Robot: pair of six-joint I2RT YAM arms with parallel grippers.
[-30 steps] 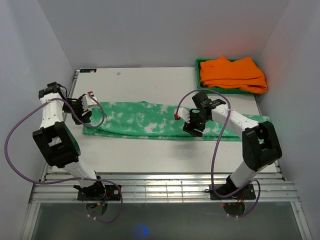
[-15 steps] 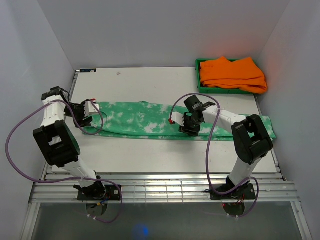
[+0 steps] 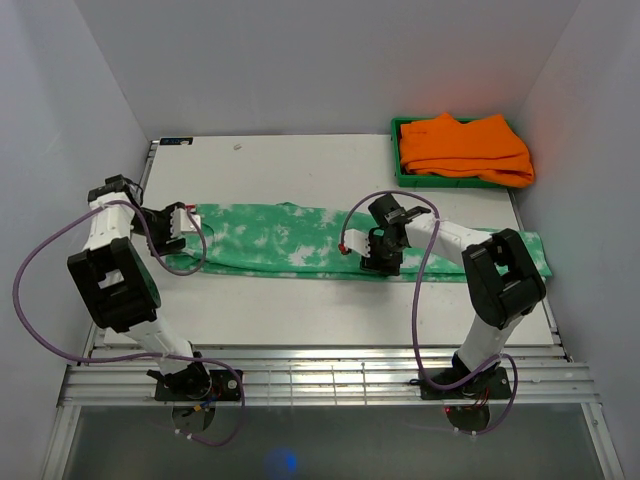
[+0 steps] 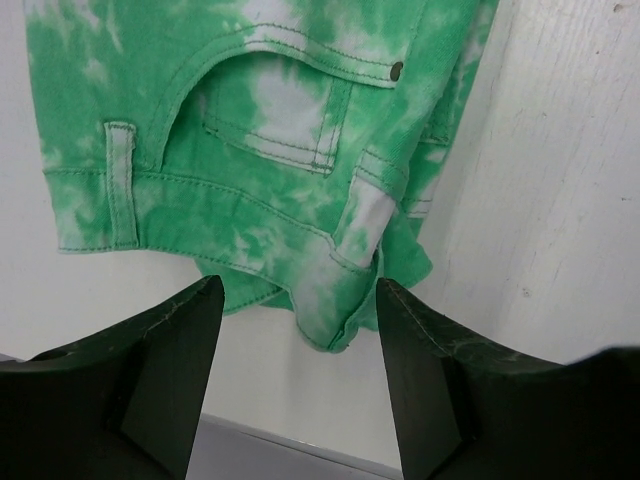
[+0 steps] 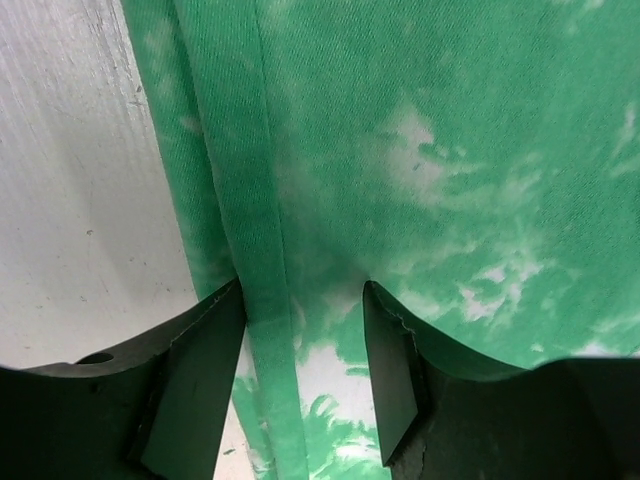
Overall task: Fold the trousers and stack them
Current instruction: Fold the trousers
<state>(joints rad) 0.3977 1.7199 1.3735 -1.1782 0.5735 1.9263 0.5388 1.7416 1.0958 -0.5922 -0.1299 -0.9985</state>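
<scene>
The trousers (image 3: 270,238) lie flat in a long strip across the table, green with white blotches, waistband at the left and leg ends at the right. My left gripper (image 3: 176,224) hovers at the waistband end; in the left wrist view the gripper (image 4: 298,292) is open and the waistband corner (image 4: 345,325) sits just ahead of the gap. My right gripper (image 3: 379,256) is low over the near edge of the legs. In the right wrist view it (image 5: 300,295) is open, fingers (image 5: 205,350) pressed onto the cloth (image 5: 450,150), a folded seam edge running between them.
A green bin (image 3: 396,152) at the back right holds folded orange garments (image 3: 465,148). White table (image 3: 300,165) lies behind and in front of the trousers. Grey walls close in on both sides, and the left arm stands near the table's left edge.
The right gripper came down onto the cloth. The left gripper dropped slightly toward the waistband corner. The trousers stayed put.
</scene>
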